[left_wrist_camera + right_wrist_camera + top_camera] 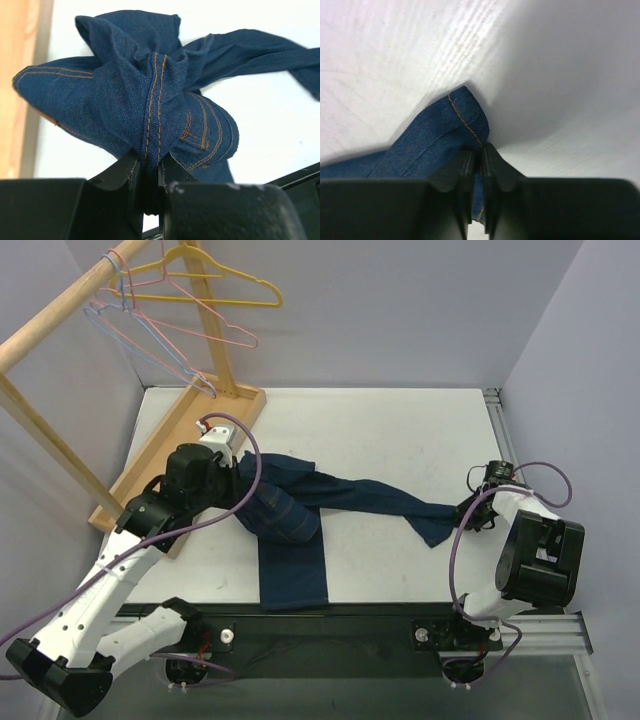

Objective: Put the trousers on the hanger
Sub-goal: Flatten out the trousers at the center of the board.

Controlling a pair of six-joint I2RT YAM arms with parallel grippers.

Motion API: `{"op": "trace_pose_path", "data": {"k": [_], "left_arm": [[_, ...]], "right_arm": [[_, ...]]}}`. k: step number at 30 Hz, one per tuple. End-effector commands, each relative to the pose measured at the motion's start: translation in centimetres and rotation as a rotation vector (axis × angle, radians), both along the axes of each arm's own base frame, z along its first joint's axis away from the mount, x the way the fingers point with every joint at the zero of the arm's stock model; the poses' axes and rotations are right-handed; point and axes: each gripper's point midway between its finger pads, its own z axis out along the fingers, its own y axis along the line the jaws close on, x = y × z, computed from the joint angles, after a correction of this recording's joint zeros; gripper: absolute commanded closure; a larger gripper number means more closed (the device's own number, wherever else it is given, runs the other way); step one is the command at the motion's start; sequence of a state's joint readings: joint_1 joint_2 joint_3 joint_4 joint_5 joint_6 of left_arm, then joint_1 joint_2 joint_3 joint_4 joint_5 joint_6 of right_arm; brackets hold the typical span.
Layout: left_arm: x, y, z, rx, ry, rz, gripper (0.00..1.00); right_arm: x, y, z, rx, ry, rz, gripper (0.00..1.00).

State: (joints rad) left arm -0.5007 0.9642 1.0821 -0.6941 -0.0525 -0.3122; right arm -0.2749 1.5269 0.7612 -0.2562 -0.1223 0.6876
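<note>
The dark navy jeans lie across the white table. One leg stretches right and the other hangs toward the front edge. My left gripper is shut on a bunched fold of the jeans at a stitched seam near the seat; its fingers pinch the cloth. My right gripper is shut on the hem end of the stretched leg, low over the table. The light-blue wire hanger hangs on the wooden rail at the back left, apart from both grippers.
A wooden rack stands at the left, with its base board on the table and a slanted rail. A yellow hanger and pink hangers hang on the rail beside the blue one. Purple walls enclose the table.
</note>
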Motion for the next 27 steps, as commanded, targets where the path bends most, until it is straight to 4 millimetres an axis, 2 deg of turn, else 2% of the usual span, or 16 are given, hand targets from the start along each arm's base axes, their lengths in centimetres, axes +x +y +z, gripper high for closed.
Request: {"op": "trace_pose_path", "data": {"k": [1,5,6,9,10,12,13,15,16,18,19,20,21,22,26,27], "left_arm": [[0.0,2.5,5.6,0.045,-0.150,0.058,1.00],[-0.4,4.1,7.6,0.177,-0.179,0.029,1.00],[-0.4,4.5,9.5,0.191,-0.214,0.031,1.00],[-0.1,6.6,9.1,0.375,-0.163,0.035,1.00],[0.5,6.9,8.9,0.427,-0.138,0.038,1.00],[1.1,8.5,7.7,0.560,-0.088,0.060,1.00],[2.0,9.2,6.1,0.625,-0.042,0.060,1.00],[3.8,10.2,5.0,0.660,-0.015,0.101,1.00],[5.2,12.1,3.3,0.679,0.045,0.153,1.00],[7.4,13.8,3.0,0.647,0.050,0.244,0.96],[8.5,15.1,2.0,0.633,0.096,0.299,0.60],[9.2,15.2,2.7,0.620,0.090,0.315,0.39],[9.5,15.2,2.7,0.622,0.096,0.328,0.29],[9.9,14.7,2.4,0.597,0.104,0.326,0.21],[9.0,11.4,2.5,0.390,0.073,0.282,0.13],[7.6,11.0,1.7,0.354,0.086,0.282,0.13]], "right_arm": [[-0.1,0.0,-0.5,0.042,0.000,-0.035,1.00],[2.4,-2.8,4.6,-0.037,-0.125,-0.076,1.00],[3.8,-3.8,7.4,-0.078,-0.189,-0.070,1.00],[5.3,-6.1,11.4,-0.180,-0.240,-0.089,1.00],[6.9,-7.2,14.2,-0.226,-0.296,-0.084,1.00],[8.0,-8.7,15.5,-0.285,-0.295,-0.101,1.00],[9.4,-9.4,17.9,-0.312,-0.346,-0.105,1.00],[10.8,-10.1,18.2,-0.324,-0.340,-0.105,1.00],[11.4,-10.6,19.0,-0.346,-0.351,-0.118,1.00],[12.1,-11.0,18.5,-0.349,-0.338,-0.121,0.95],[12.3,-10.8,18.3,-0.337,-0.337,-0.114,0.74],[12.3,-10.5,17.6,-0.317,-0.321,-0.101,0.60],[12.2,-10.2,17.1,-0.301,-0.312,-0.091,0.47],[12.1,-9.3,16.5,-0.272,-0.305,-0.065,0.33],[9.6,-7.1,14.1,-0.249,-0.252,-0.008,0.28],[8.3,-6.5,12.3,-0.235,-0.209,0.001,0.28]]}}
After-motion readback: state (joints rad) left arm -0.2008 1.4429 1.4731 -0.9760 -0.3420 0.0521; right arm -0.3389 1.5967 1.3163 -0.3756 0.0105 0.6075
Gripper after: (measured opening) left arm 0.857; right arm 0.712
